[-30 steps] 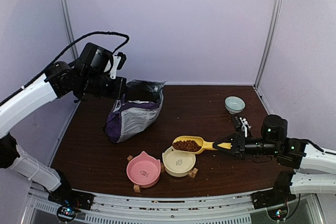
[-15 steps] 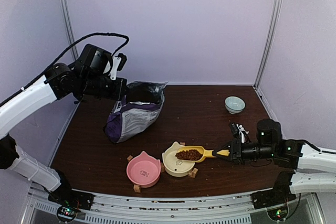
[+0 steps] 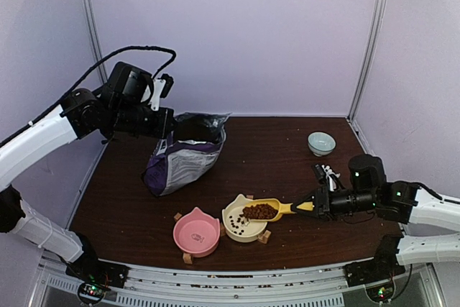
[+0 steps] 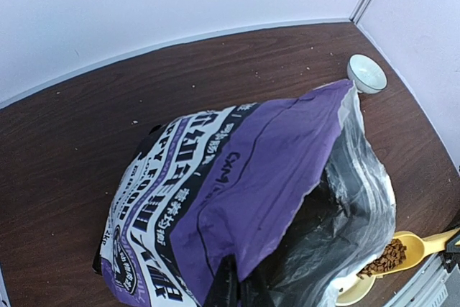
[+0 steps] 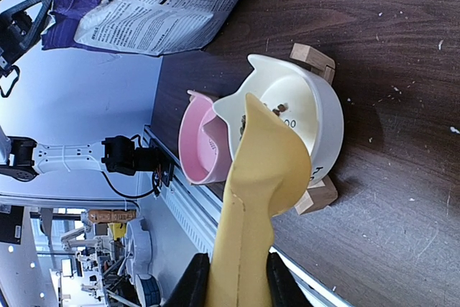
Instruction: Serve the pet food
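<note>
My right gripper [image 3: 310, 206] is shut on the handle of a yellow scoop [image 3: 269, 210], tilted over the cream cat-shaped bowl [image 3: 238, 227]. Dark-brown kibble [image 3: 259, 211] fills the scoop, and a few pellets lie in the cream bowl [image 5: 305, 106]. In the right wrist view the scoop's underside [image 5: 255, 177] hides most of the food. My left gripper [image 4: 241, 294] is shut on the rim of the open purple puppy food bag [image 4: 237, 177], holding its mouth up; the bag also shows in the top view [image 3: 183, 154]. The scoop with kibble [image 4: 392, 255] shows at the left wrist view's lower right.
A pink cat-shaped bowl [image 3: 195, 234] stands left of the cream one, both on wooden stands. A small pale-blue bowl [image 3: 320, 142] sits at the back right. Purple walls close in the brown table [image 3: 122, 206] on three sides.
My right gripper has lowered the scoop over the cream bowl and tipped it; a few pellets have dropped into the bowl. The left arm and bag have not moved.
</note>
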### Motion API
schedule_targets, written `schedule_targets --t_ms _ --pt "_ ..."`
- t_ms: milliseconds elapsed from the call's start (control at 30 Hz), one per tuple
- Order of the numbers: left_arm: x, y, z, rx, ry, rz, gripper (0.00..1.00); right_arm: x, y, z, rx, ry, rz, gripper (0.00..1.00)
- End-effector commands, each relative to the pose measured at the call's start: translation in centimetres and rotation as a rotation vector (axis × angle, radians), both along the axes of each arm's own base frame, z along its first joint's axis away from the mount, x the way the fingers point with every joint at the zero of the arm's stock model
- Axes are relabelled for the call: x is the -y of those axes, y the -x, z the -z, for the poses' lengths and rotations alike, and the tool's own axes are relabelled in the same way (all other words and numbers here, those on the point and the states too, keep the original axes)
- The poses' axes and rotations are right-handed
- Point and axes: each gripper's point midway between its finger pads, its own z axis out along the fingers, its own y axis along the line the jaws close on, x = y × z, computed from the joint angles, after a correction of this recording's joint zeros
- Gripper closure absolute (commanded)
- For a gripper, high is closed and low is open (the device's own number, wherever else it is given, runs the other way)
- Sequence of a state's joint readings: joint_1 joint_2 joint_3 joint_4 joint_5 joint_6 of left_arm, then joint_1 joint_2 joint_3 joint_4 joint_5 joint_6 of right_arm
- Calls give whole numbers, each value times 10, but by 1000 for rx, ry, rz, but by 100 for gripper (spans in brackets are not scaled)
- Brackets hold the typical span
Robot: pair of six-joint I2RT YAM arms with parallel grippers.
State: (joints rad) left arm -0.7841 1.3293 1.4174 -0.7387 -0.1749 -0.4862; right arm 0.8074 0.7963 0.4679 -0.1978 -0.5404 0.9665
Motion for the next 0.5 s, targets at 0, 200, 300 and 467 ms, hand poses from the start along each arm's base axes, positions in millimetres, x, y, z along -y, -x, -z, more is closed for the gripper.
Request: schedule_targets --t_ms 0,200,300,467 --pt "-5 0 -11 27 35 -12 100 -2 -4 -16 51 16 -9 88" --pt "-8 1 -11 30 34 -13 100 -1 -5 -17 49 30 -9 88" --pt "-9 2 -10 31 33 -14 100 0 -5 -19 57 43 -7 88" --pt "-10 2 -10 28 36 -14 100 1 -6 -21 62 55 -8 88"
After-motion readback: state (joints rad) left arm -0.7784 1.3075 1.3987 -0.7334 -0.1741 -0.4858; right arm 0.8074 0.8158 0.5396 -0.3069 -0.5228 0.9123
